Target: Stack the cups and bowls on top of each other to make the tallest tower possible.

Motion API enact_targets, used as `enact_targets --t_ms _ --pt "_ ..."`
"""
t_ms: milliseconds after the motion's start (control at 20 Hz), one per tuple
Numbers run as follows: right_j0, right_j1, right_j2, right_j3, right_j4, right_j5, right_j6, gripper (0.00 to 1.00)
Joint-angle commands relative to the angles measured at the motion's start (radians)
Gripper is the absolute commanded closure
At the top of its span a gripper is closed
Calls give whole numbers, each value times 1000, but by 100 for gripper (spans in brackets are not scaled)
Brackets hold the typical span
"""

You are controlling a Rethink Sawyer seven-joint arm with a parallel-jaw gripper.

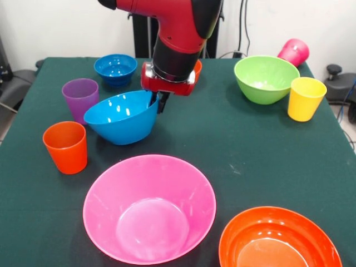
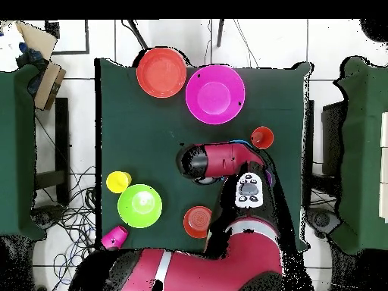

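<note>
My gripper is shut on the right rim of the medium blue bowl, which tilts with its open side facing up and left. The purple cup stands just left of that bowl, the orange cup in front of it. The very large pink bowl and the large orange bowl sit at the near edge. The small blue bowl is at the far left. The lime green bowl, yellow cup and tipped-over magenta cup are at the far right.
A sliver of the small orange bowl shows behind the arm; from overhead the small orange bowl lies near the robot's base. The arm hides the blue bowl from above. The dark green table ends close to the magenta cup.
</note>
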Motion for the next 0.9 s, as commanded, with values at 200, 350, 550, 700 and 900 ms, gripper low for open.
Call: enact_targets --t_ms 200,350,550,700,900 --pt "7 -52 118 -57 17 191 -56 100" --pt "2 -58 126 -63 16 215 -63 100" --pt "-3 -52 133 -76 9 224 -64 100" --pt "-5 -51 137 -77 6 226 -62 100" --pt "-3 -44 137 -81 0 218 -55 100"
